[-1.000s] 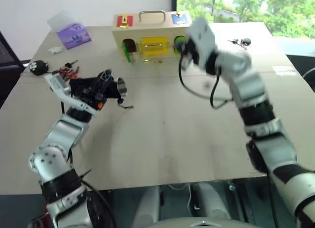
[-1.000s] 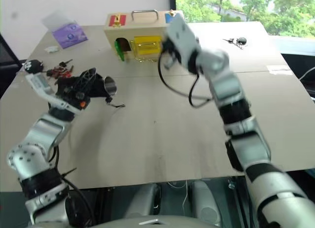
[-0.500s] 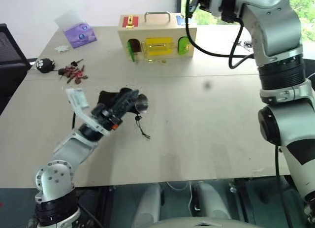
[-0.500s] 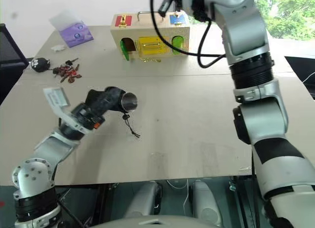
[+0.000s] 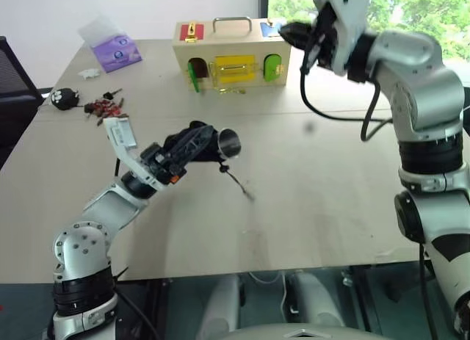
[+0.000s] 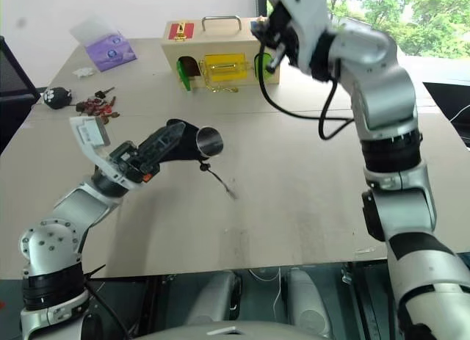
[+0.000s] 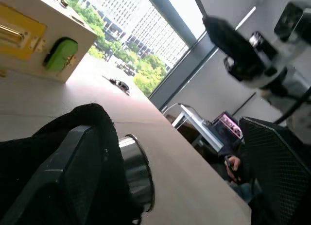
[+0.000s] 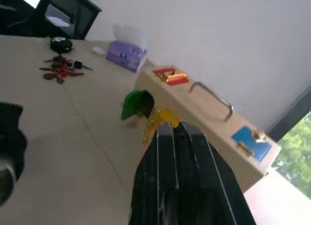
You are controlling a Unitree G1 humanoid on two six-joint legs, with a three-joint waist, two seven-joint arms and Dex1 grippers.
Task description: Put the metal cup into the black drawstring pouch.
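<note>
My left gripper is lifted over the left half of the table, shut on the black drawstring pouch. The metal cup lies in the pouch with its shiny rim and dark inside sticking out of the mouth, facing right. In the left wrist view one finger lies along the pouch beside the cup. A thin black cord hangs from the pouch. My right gripper is shut and empty, raised in front of the wooden box, well apart from the pouch.
A wooden box with coloured doors and a metal handle stands at the back of the table. A purple tissue pack, a bunch of keys and a black-and-white plush keychain lie at the back left.
My left gripper has carried the pouch and cup to the right, and the cord has swung out. My right arm has come down from the top of the view to in front of the box.
</note>
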